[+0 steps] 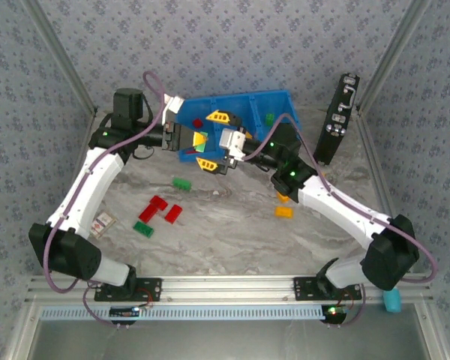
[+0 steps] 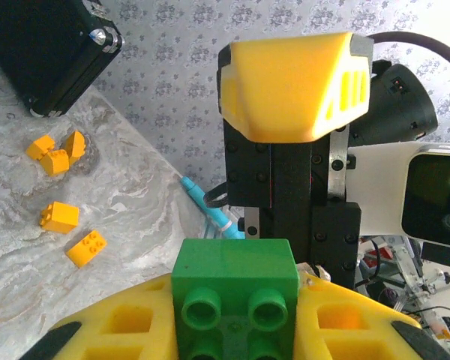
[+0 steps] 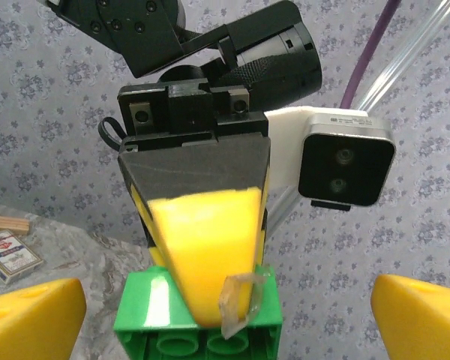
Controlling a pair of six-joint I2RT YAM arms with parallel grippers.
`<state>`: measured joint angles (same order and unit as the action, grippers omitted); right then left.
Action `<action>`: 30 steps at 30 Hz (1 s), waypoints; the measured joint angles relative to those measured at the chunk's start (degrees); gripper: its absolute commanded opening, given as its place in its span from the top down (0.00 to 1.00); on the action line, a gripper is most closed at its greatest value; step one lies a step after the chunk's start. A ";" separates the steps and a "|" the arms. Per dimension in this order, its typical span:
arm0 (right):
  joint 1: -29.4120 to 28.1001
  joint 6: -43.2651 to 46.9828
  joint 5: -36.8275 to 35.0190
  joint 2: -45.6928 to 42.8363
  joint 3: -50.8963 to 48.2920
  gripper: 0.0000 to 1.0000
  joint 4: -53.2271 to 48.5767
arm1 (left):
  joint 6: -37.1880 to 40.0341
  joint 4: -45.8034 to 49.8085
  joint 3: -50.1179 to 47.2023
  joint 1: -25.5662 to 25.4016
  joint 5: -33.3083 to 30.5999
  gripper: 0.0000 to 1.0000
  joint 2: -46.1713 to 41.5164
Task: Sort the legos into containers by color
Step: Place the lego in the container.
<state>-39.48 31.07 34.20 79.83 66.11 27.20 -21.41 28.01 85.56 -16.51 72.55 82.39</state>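
Observation:
My left gripper (image 2: 235, 319) is shut on a green lego (image 2: 235, 289), studs facing its camera. In the top view it (image 1: 197, 139) hovers at the front left of the blue bin (image 1: 259, 101). My right gripper (image 1: 208, 140) faces it there, open wide, one yellow finger (image 1: 219, 116) on each side of the left one. The right wrist view shows the same green lego (image 3: 146, 304) pinched under a left finger (image 3: 206, 247), midway between my own spread right gripper (image 3: 226, 319). The bin holds a red lego (image 1: 198, 122) and a green lego (image 1: 270, 118).
Loose legos lie on the marble table: green (image 1: 182, 183), two red (image 1: 156, 208), green (image 1: 143, 228), several orange (image 1: 284, 211). A black upright case (image 1: 337, 120) stands right of the bin. A card deck (image 1: 103, 223) lies at the left. A cyan object (image 2: 206, 206) lies near the front rail.

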 measured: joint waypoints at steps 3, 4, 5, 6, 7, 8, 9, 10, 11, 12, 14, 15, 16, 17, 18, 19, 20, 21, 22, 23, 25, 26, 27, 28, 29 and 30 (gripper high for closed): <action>-0.04 0.48 0.44 1.57 2.12 0.03 -0.96 | -1.81 -1.86 -0.83 0.00 -0.37 0.77 -0.33; -0.04 0.81 0.57 1.84 2.56 0.03 -1.49 | -2.32 -2.64 -1.11 0.00 -0.55 0.77 -0.44; -0.04 1.03 0.61 1.99 2.75 0.04 -1.81 | -2.73 -3.17 -1.31 0.00 -0.81 0.77 -0.55; -0.07 1.38 0.61 2.05 2.86 0.05 -2.14 | -3.15 -3.56 -1.42 0.00 -1.07 0.77 -0.63; -0.07 1.75 0.63 2.08 2.91 0.06 -2.45 | -3.43 -4.02 -1.42 0.00 -1.31 0.77 -0.66; -0.07 1.99 0.63 2.10 2.95 0.07 -2.67 | -3.65 -4.33 -1.42 0.00 -1.44 0.77 -0.68; -0.04 2.25 0.68 2.14 2.95 0.08 -2.89 | -3.85 -4.52 -1.42 0.00 -1.49 0.77 -0.74; -0.04 2.54 0.79 2.23 2.97 0.10 -3.06 | -4.09 -4.74 -1.42 0.00 -1.51 0.77 -0.79; -0.04 2.67 0.81 2.36 2.99 0.11 -3.17 | -4.22 -4.87 -1.42 0.00 -1.60 0.77 -0.87; -0.02 2.84 0.87 2.51 3.06 0.12 -3.34 | -4.37 -5.03 -1.42 0.00 -1.66 0.77 -0.94; 0.02 3.06 1.20 2.93 3.23 0.18 -3.45 | -4.70 -5.35 -1.42 0.00 -1.66 0.77 -0.96; 0.09 3.19 1.31 3.17 3.32 0.22 -3.52 | -4.83 -5.49 -1.42 0.00 -1.68 0.77 -0.96; 0.13 3.23 1.44 3.34 3.43 0.25 -3.67 | -4.85 -5.53 -1.42 0.00 -1.68 0.77 -0.96; 0.22 3.32 1.64 3.56 3.54 0.29 -3.76 | -4.96 -5.53 -1.42 0.00 -1.68 0.77 -0.96; 0.33 3.28 1.77 3.67 3.58 0.32 -3.85 | -5.09 -5.55 -1.42 0.00 -1.68 0.77 -0.96; 0.44 3.15 1.90 3.74 3.58 0.32 -3.89 | -5.11 -5.55 -1.42 0.00 -1.68 0.77 -0.96; 0.61 3.08 2.12 3.82 3.58 0.35 -3.91 | -5.25 -5.55 -1.40 0.00 -1.70 0.77 -0.96; 0.79 3.13 2.34 3.85 3.58 0.38 -3.89 | -5.27 -5.55 -1.42 0.00 -1.75 0.77 -0.96; 0.87 3.10 2.54 3.87 3.58 0.40 -3.89 | -5.27 -5.55 -1.42 0.00 -1.88 0.77 -0.96; 1.01 3.06 2.75 3.87 3.58 0.43 -3.87 | -5.27 -5.55 -1.42 0.00 -1.92 0.77 -0.96; 1.16 2.97 3.15 3.87 3.58 0.47 -3.93 | -5.29 -5.64 -1.42 0.00 -2.36 0.77 -0.96; 1.16 2.84 3.21 3.87 3.58 0.47 -4.07 | -5.51 -5.64 -1.42 0.00 -2.56 0.77 -0.96; 1.16 2.82 3.23 3.87 3.58 0.47 -4.13 | -5.70 -5.64 -1.42 0.00 -2.56 0.77 -0.96; 1.18 2.82 3.32 3.87 3.58 0.50 -4.22 | -5.73 -5.64 -1.42 0.00 -2.69 0.77 -0.96; 1.33 2.84 3.39 3.87 3.58 0.52 -4.26 | -5.81 -5.64 -1.42 0.00 -2.80 0.77 -0.96; 1.36 2.82 3.54 3.87 3.58 0.53 -4.31 | -5.92 -5.64 -1.42 0.00 -2.93 0.77 -0.94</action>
<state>-38.13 33.89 37.74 83.70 69.69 22.90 -27.33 22.37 84.14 -16.51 69.63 81.45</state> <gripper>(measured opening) 0.496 0.287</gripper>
